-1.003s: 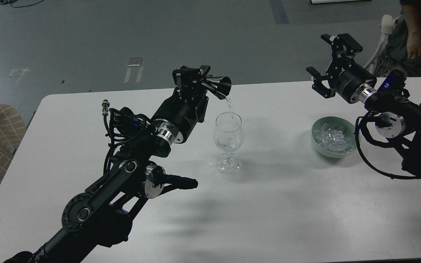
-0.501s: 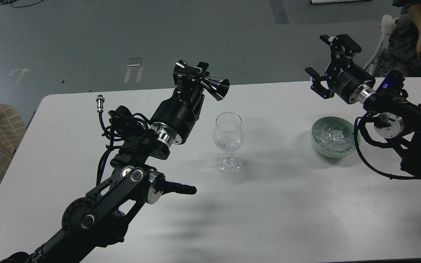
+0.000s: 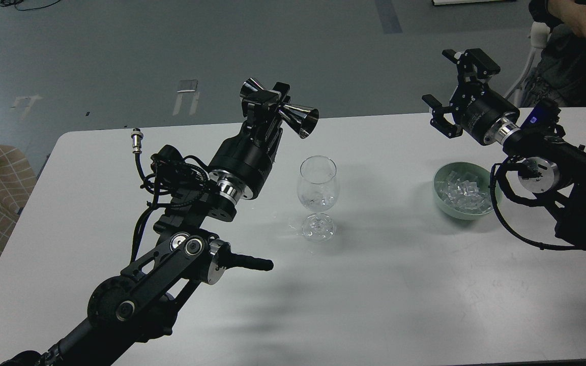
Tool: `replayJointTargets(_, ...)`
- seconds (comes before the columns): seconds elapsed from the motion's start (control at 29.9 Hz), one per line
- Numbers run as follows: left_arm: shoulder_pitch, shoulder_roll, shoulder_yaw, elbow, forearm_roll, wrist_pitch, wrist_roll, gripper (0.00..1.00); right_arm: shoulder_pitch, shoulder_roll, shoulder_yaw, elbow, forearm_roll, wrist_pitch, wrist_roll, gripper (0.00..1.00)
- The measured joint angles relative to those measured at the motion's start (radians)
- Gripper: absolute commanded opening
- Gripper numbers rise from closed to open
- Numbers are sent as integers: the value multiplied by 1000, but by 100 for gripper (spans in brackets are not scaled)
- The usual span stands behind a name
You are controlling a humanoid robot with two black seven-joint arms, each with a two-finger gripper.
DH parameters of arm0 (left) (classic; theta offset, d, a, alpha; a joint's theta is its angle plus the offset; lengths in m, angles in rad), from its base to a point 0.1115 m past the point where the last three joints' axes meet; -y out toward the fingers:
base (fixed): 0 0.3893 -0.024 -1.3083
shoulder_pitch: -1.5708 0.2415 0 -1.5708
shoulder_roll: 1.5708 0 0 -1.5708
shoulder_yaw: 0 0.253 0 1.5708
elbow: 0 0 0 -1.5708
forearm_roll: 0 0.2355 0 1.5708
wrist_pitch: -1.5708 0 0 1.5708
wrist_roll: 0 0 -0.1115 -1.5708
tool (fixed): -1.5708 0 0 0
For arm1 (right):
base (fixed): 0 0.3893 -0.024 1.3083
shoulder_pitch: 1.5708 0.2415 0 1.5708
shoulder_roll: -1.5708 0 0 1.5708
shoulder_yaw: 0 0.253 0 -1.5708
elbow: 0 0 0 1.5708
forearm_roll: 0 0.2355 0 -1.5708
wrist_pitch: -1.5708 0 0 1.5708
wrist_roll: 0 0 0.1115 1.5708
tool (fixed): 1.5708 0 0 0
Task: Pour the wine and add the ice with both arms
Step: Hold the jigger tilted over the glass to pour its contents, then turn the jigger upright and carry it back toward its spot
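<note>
While the left gripper (image 3: 271, 104) pinches a tilted metal jigger (image 3: 293, 116), the wine glass (image 3: 317, 190) stands just below its mouth; the right gripper (image 3: 455, 84), its 2 fingers spread, hangs above the bowl (image 3: 441, 201) of ice (image 3: 463, 192).

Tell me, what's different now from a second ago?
The left gripper, shut on the shiny jigger, lifted and tipped it back, so the thin stream of wine has stopped falling into the wine glass. The right gripper stayed open above the green bowl of ice. Glass and bowl did not move.
</note>
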Motion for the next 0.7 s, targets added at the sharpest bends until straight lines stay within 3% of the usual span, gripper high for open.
replayJointTargets(0.3, -6, 2, -24, 0, -19, 1, 18, 10, 1, -1, 1, -1, 0, 0, 0, 100)
replayJointTargets(0.7, 2, -4, -381, -11, -560, 39, 264, 11, 1, -1, 0, 0, 0, 0, 0, 100)
